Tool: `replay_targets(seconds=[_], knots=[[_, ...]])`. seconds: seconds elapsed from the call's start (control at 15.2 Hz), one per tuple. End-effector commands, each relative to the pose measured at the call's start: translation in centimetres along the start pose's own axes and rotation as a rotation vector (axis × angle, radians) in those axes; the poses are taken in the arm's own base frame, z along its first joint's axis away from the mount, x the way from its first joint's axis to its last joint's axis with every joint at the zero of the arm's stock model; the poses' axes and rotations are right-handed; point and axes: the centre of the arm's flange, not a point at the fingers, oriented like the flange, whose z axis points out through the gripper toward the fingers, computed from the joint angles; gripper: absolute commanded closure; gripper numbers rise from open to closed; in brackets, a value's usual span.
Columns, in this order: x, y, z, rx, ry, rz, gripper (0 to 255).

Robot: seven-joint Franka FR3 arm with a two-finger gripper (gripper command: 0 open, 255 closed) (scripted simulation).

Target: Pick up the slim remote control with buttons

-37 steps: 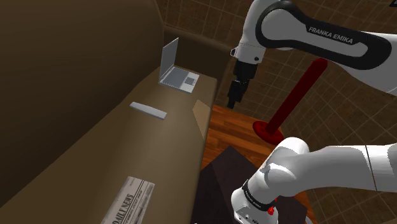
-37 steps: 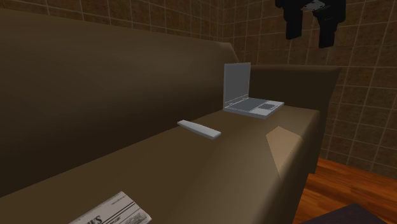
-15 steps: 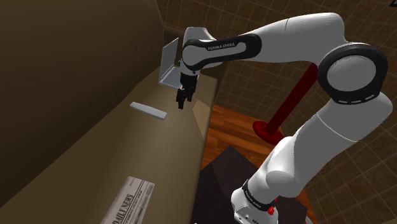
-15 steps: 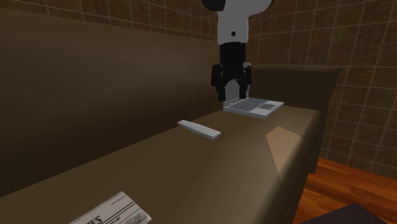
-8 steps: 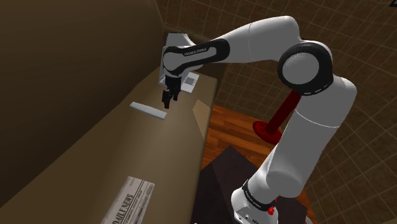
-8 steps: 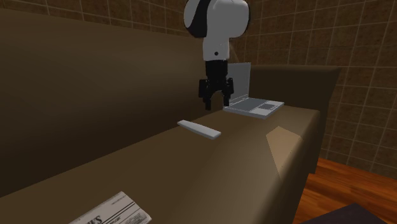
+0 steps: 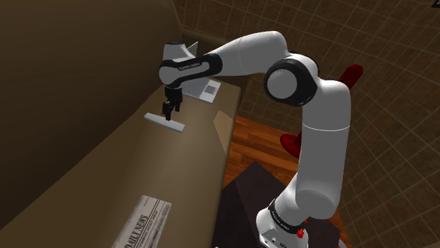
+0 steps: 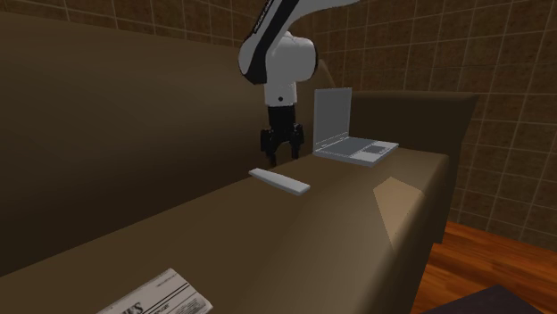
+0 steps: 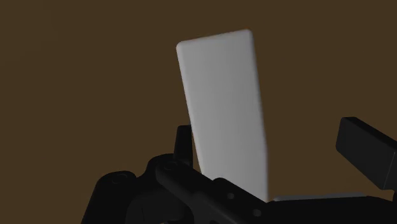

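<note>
I hold my black pincer (image 7: 169, 115) spread wide, just above the slim, flat, light-grey remote (image 8: 279, 181) lying on the brown sofa seat (image 8: 339, 232), ready to drop around its long sides.

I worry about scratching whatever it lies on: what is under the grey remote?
The brown sofa seat; the remote lies flat on it. The patch directly beneath is covered. The gripper hovers above, fingers apart.
</note>
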Motion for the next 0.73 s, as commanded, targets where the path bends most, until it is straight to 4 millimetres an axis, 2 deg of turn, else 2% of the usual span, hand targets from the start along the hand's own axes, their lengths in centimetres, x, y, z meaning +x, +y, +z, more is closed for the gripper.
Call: replay_targets(seconds=[0.0, 0.2, 0.66], knots=[[2.4, 0.2, 1.0, -0.009, 0.004, -0.017, 0], [5.3, 0.5, 2.4, -0.021, 0.009, -0.039, 0], [5.7, 0.5, 6.1, -0.021, 0.009, -0.039, 0]])
